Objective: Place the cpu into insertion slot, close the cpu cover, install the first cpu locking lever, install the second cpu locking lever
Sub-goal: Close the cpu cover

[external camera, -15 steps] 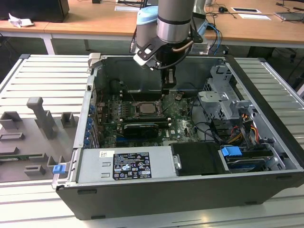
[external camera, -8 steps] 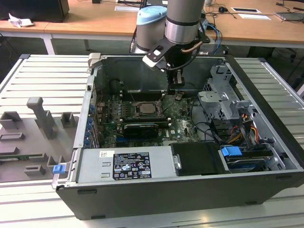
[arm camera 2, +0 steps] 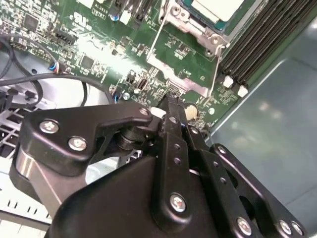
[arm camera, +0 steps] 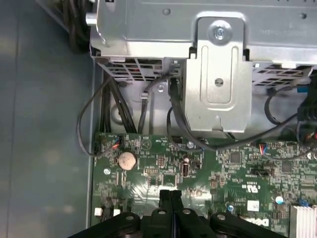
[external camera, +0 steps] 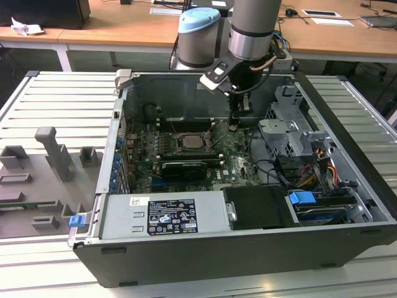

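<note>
An open computer case lies on the slatted desk, with a silver power supply at its near side. Grey plastic fixtures stand at the exterior view's left.

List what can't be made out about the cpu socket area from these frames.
1. cpu: second wrist view, cut off by the picture edge; exterior view, too small to judge seating.
2. cpu cover: second wrist view, also cut off; closed or not, cannot tell.
3. tool: shut in both wrist views; its own body hides whether the tip touches the circuit board.
</note>
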Motion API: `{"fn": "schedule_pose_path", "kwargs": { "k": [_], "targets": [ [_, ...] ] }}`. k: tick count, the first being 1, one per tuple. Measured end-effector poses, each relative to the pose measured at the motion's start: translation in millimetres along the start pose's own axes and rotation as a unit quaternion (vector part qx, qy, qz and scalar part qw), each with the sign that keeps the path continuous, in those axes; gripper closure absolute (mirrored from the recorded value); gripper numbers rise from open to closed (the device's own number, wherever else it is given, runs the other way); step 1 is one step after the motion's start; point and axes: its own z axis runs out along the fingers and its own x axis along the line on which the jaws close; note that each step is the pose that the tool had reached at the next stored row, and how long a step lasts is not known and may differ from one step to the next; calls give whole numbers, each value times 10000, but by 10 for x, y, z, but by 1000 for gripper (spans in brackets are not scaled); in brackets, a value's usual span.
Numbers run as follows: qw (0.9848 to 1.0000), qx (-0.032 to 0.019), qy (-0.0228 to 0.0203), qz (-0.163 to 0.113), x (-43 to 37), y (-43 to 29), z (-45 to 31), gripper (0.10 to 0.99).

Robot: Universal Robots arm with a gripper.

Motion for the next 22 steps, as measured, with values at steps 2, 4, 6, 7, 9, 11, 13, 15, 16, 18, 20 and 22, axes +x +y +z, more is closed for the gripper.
{"fn": "schedule_pose_path", "kwargs": {
  "k": [2,4,6,7,9,11,13,15,16,18,20,22],
  "targets": [
    [10000,7,0,0,1,-19,63,980],
    [10000,9,0,-2,3,-69,67,980],
    [10000,10,-1,0,3,-95,67,980],
    [10000,9,0,0,3,-97,67,980],
    [10000,9,0,0,4,-105,67,980],
    [10000,10,0,0,5,-119,67,980],
    [10000,10,0,-1,5,-124,67,980],
    [10000,10,0,-1,5,-128,67,980],
    [10000,9,0,-1,5,-131,66,980],
    [10000,10,0,0,6,-135,66,980],
    [10000,10,0,0,6,-138,66,980],
    [10000,10,0,0,6,-142,66,980]
  ]
}}
